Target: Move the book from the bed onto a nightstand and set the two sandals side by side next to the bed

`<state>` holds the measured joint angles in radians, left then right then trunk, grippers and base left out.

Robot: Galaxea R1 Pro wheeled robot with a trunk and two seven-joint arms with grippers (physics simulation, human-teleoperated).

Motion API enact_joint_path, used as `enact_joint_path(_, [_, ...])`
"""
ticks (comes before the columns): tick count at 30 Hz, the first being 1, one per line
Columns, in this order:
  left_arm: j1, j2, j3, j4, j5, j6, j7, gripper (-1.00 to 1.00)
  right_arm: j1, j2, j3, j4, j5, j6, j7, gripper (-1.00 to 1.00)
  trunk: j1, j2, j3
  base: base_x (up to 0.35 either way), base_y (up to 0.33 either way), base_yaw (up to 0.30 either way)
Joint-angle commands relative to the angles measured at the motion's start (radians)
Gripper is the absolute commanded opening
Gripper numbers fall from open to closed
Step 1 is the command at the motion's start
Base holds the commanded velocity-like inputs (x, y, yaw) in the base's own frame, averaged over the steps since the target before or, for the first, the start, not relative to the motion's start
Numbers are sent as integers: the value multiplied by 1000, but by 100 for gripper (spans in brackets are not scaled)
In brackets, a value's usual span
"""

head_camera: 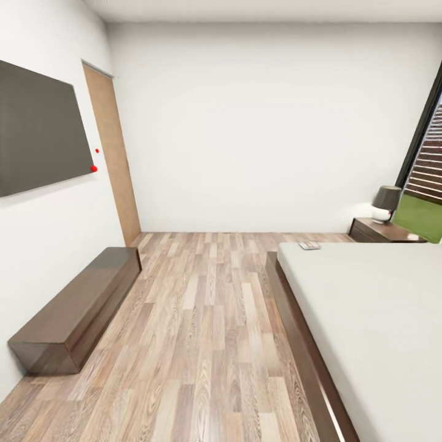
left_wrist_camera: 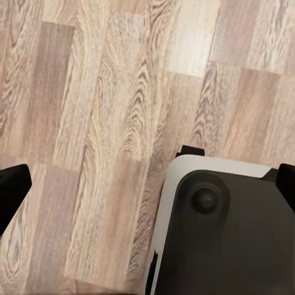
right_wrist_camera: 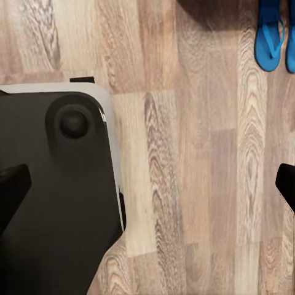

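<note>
- Book (head_camera: 309,245): small, thin, lying flat on the near corner of the mattress at the far end of the bed. It looks like the paperback, though it is too small in the head view to read. Untouched, so the move to a nightstand is not yet begun.
- Bed (head_camera: 368,319): light grey mattress on a dark wooden frame, running along the right of the head view. The book's corner is well apart from the robot, so a drive up the room seems needed first.
- Nightstand (head_camera: 383,231): dark wood, just beyond the bed's far end, by the window (head_camera: 423,159). A lamp (head_camera: 387,204) takes part of its top, so the book would have to go beside it.
- Sandals (right_wrist_camera: 270,34): bright blue, on the plank floor near the robot's base; one sole shows and the edge of a second beside it.
- Left gripper (left_wrist_camera: 147,190): fingertips spread wide at the picture's edges, nothing between them, pointing down at the floor (left_wrist_camera: 92,123) and the base (left_wrist_camera: 221,233).
- Right gripper (right_wrist_camera: 147,190): likewise wide open and empty, hanging over floor and base in a travelling pose.
- Bench (head_camera: 80,307): low, dark, along the left wall under a dark panel (head_camera: 40,129); a door (head_camera: 113,153) stands beyond.
</note>
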<state>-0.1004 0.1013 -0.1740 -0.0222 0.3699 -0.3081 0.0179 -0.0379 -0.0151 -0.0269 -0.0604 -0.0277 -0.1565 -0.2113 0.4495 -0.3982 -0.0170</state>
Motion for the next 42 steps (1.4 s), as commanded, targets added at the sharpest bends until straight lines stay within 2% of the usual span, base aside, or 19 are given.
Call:
enact_joint_path(1, [-1,0,-8,1,6,-3,2,100,0,0,-2,1,-3,-5,0,100,1,-2,-2,0,9,266])
enact_joint_path(7, [-1,0,-8,1,6,-2,2,100,0,0,-2,1,-3,-5,0,100,1,-2,-5,31,6,266])
enact_joint_path(15, [-1,0,-9,1,6,-1,2,100,0,0,-2,1,-3,-5,0,100,1,-2,-9,214,2,174])
enact_joint_path(42, [-1,0,-10,1,5,-1,4,100,0,0,-2,1,-3,-5,0,100,1,-2,-10,326,0,16])
